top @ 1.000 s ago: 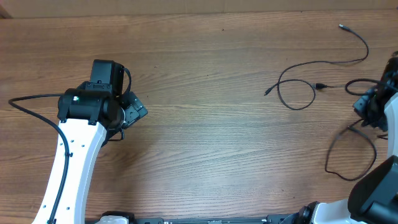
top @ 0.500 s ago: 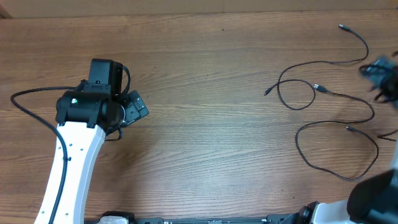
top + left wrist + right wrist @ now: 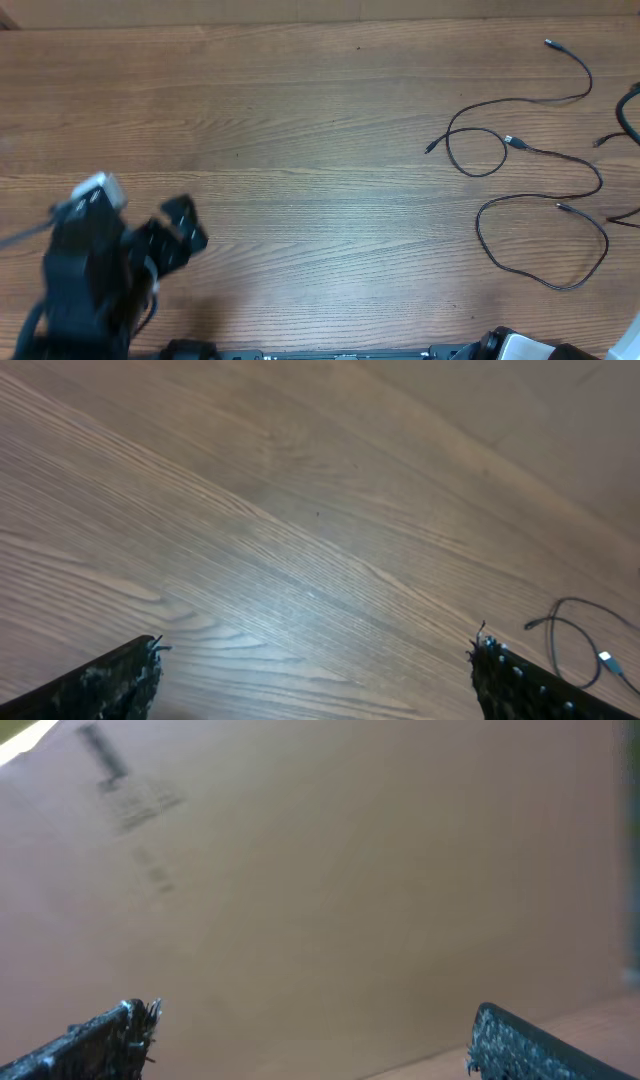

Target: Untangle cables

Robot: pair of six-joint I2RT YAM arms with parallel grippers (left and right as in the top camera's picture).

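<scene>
the cables [image 3: 545, 152] are seen laid out on the right part of the tabletop [image 3: 320, 120], close to its right edge and well apart from the left arm [image 3: 90, 275], which is caught as a dark blur at the near left corner. the far cable [image 3: 586, 75] is traced from a small plug near the far right corner, round a bend, then back toward the middle, where a small closed loop is formed before its free end. the near cable [image 3: 545, 283] is started at a silver-tipped plug just beside that loop, is carried out toward the right edge, and is swung back into a wide open loop nearer the front edge. further short black pieces are cut off at the right edge, and it cannot be told where they run. the left gripper [image 3: 318, 650] is held above bare wood with its jaws spread wide and nothing caught between them; a loop of cable is glimpsed at the lower right of its view. the right gripper [image 3: 310, 1012] is likewise released, jaws wide, nothing held, and is turned toward a blurred tan surface [image 3: 330, 870].
</scene>
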